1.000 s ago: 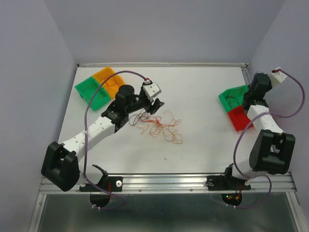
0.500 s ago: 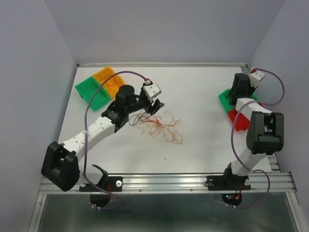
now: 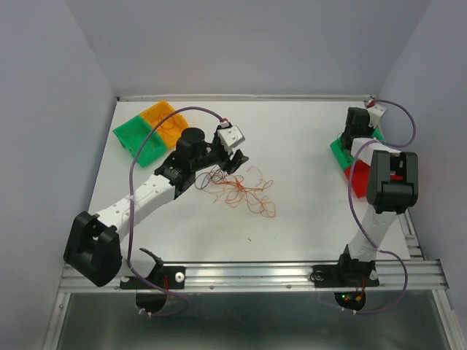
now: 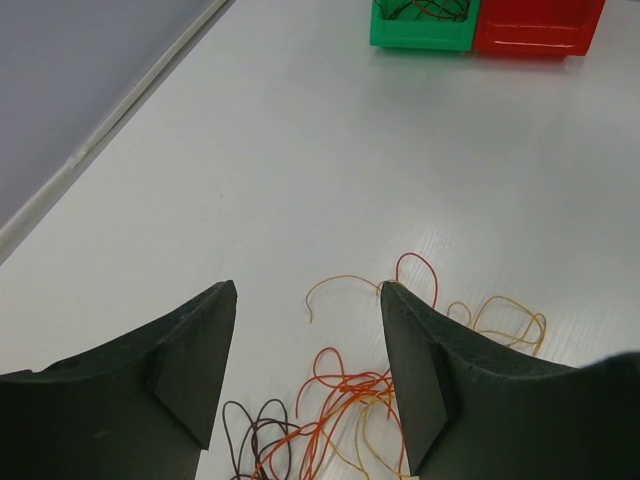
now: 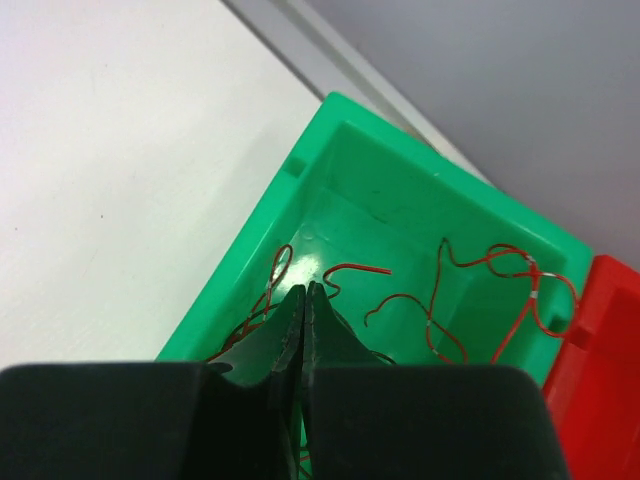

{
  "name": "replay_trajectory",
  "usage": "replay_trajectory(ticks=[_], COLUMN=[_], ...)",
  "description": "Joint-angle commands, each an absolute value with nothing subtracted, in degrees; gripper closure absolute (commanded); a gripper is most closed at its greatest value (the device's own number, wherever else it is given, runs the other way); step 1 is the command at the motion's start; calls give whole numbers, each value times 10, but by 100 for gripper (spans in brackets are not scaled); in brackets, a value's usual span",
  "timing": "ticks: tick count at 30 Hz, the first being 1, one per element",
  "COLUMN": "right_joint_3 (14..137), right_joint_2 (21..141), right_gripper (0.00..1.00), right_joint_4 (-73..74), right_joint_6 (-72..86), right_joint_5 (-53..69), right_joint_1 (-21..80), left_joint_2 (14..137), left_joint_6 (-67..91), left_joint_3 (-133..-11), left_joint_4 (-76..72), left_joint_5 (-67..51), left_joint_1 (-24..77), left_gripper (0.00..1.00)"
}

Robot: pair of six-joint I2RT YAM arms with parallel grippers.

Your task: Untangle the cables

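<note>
Now: left gripper spread wide, cable tangle lying well below its fingertips.
Only the right wrist view shows right gripper pinched together inside green bin, over red wires.

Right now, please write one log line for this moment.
left gripper: open, over tangle | right gripper: shut, over green bin | red wires: inside it

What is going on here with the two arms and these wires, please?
The left pincer hangs open well above the orange and brown cable tangle in the middle of the table. The right pincer is shut, its tips inside the green bin at the right side, where a few red wires lie; whether it pinches one is unclear.
</note>
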State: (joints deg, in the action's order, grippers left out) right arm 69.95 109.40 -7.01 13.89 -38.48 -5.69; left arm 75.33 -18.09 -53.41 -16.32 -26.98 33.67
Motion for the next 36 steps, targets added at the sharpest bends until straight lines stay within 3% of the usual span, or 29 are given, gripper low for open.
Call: replay_trajectory(ticks=[1,18,20,23,24,30,36], right_joint_3=[745,802,797,793,791,785,766], right_joint_2=[1112,1166,1143,1108,1100,1048,998], right_gripper=[99,100,96,74,71,70,59], right_joint_4=[-41,76,76,76,76,75,76], right_joint_6=[165,272,272,265,263,260,257], right_joint_5=[-351,-302,-305,-307,-311,-324,-348], right_joint_1=[-70,-127,-127,-126,-126,-117,-107], left_joint_2=[754,759,759,763,763,772,773], left_joint_6=[-182,-182,-183,-183,-183,-185,-189], left_joint_3=[-562,-568,-568,-569,-569,-572,-574], left_joint_4=[-175,-166,-166,-166,-166,-166,-164], left_joint_5=[-281,-288,-286,-282,-280,-273,-268], left_joint_1=[337,336,336,336,337,336,336], left_gripper=[29,29,29,29,29,29,30])
